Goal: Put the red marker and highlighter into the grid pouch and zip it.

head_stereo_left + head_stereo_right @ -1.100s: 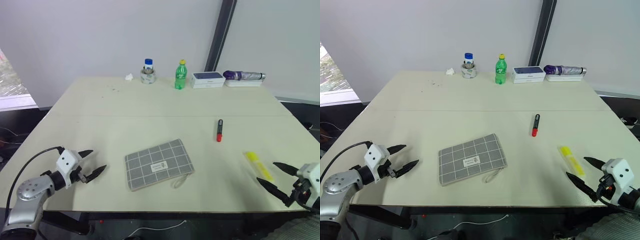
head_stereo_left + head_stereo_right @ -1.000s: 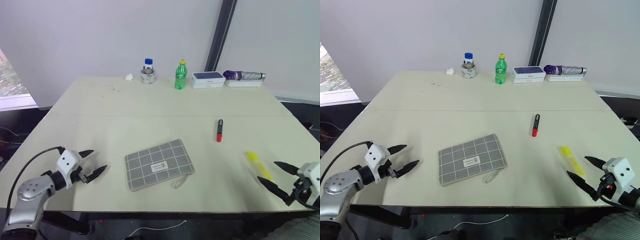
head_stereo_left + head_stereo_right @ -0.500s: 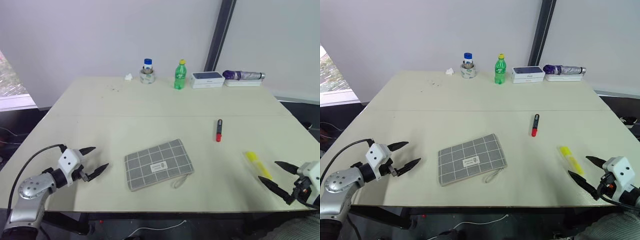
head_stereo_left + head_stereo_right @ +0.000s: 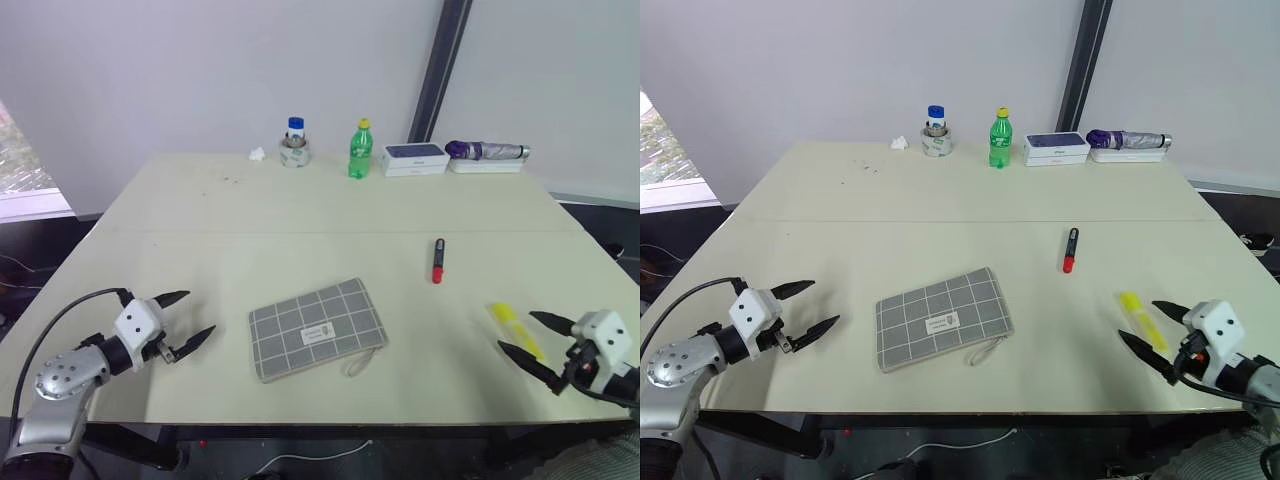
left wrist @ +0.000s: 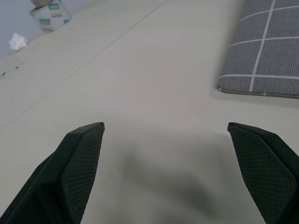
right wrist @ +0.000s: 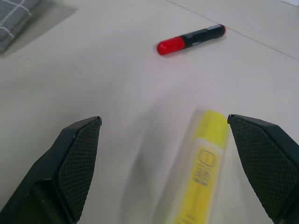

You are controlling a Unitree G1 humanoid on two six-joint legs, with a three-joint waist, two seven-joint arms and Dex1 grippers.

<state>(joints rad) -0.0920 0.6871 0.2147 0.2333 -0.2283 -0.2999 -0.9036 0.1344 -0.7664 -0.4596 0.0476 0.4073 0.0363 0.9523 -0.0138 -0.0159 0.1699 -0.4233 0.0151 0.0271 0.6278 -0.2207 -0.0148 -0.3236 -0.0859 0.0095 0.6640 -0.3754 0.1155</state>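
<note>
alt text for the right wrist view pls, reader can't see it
Two open black jaws of the right gripper frame a yellow highlighter lying on a beige table, closer to one jaw than the other. Beyond it lies a red marker with a black end, and a corner of the grey grid pouch shows at the edge.

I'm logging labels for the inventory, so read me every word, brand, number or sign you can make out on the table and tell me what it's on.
No text can be read.
Grid pouch: small white label with dark print, too small to read.
Highlighter: outlined mark on the barrel, blurred.
Jar: green patch on its label, illegible.
Green bottle: label too small.
White boxes: no print legible.
Red marker: no lettering visible.
</note>
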